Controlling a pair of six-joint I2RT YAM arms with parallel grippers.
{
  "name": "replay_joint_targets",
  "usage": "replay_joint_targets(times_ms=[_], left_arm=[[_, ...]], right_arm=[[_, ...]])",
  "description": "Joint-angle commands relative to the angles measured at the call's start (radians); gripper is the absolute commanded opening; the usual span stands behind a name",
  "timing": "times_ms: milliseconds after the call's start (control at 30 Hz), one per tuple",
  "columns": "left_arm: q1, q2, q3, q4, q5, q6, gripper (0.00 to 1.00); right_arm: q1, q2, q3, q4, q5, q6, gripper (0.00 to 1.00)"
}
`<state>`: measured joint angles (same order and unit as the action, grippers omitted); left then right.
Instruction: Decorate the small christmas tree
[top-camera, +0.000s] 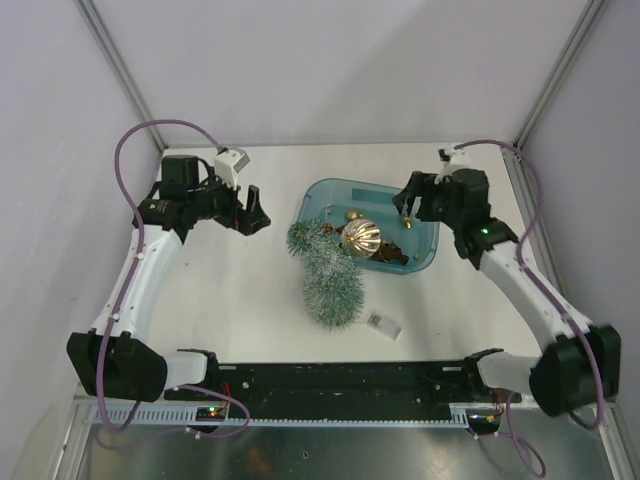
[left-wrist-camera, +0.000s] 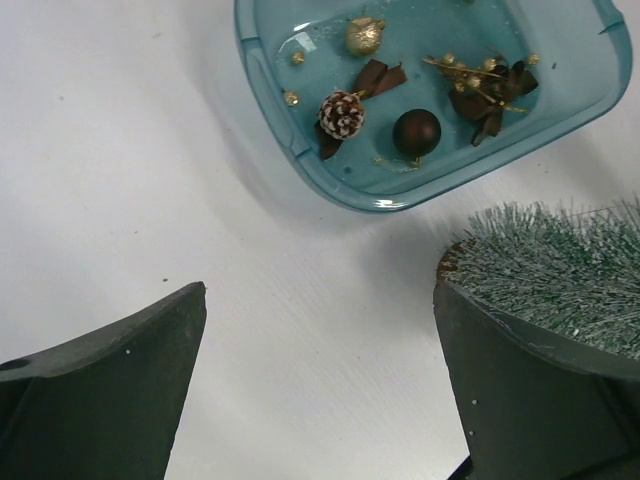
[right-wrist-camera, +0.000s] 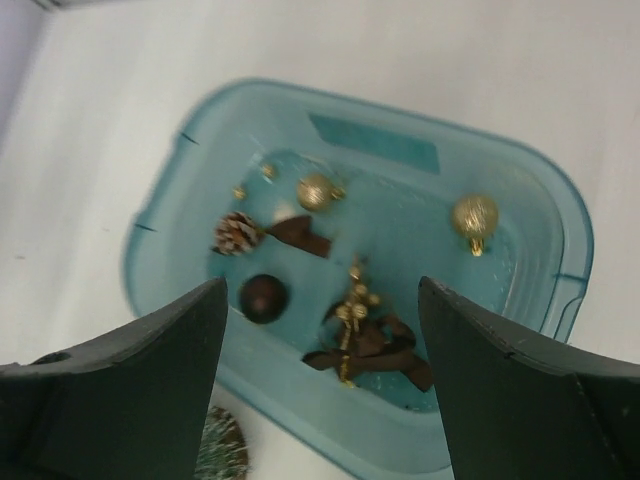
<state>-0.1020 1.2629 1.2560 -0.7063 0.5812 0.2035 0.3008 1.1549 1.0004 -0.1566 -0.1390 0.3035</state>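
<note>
The small tree (top-camera: 332, 280) lies on its side on the bench (top-camera: 230, 320), tip toward the near side, just beside the near-left corner of the teal tub (top-camera: 318, 195). One ornament can be seen fastened to its branches. A ribbed gold ball (top-camera: 362, 237) hangs on the tree, above the tub's near-left part.

Inside the tub: a pinecone (right-wrist-camera: 237, 232), a brown ball (right-wrist-camera: 264, 297), a brown bow with gold berries (right-wrist-camera: 365, 340) and two gold glitter balls (right-wrist-camera: 475, 217).

The right hand (right-wrist-camera: 322, 330) hovers over the tub, fingers apart and empty, with the bow and the brown ball between them. The left hand (left-wrist-camera: 320, 295) hovers over bare bench left of the tree, fingers wide apart and empty.

Step in hand, as judged: selecting an ornament; decoration already begun.

Next move, as judged:
1. Lower the right hand into the tub, clear of the walls.
2. Centre the fingers on one ornament only.
3. Use the left hand to steady or raise the tree.
</note>
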Motion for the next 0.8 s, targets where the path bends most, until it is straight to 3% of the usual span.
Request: replay_joint_targets(times_ms=[0,200,567,767], left_arm=[[0.035,0.003,-0.006,0.014,-0.024,0.029,1.00],[0.056,0.010,-0.033,0.019,-0.016,0.035,1.00],[0.057,0.026,-0.040,0.025,0.016,0.032,1.00],[0.057,0.016,-0.050,0.024,0.022,0.048,1.00]], right_arm=[[0.002,0.175,-0.011,0.058,0.064,0.009,0.80],[0.036,0.378,-0.014,0.060,0.145,0.011,0.79],[0.076,0.564,0.090,0.138,0.428,-0.044,0.80],[0.084,0.673,0.155,0.162,0.492,-0.067,0.79]])
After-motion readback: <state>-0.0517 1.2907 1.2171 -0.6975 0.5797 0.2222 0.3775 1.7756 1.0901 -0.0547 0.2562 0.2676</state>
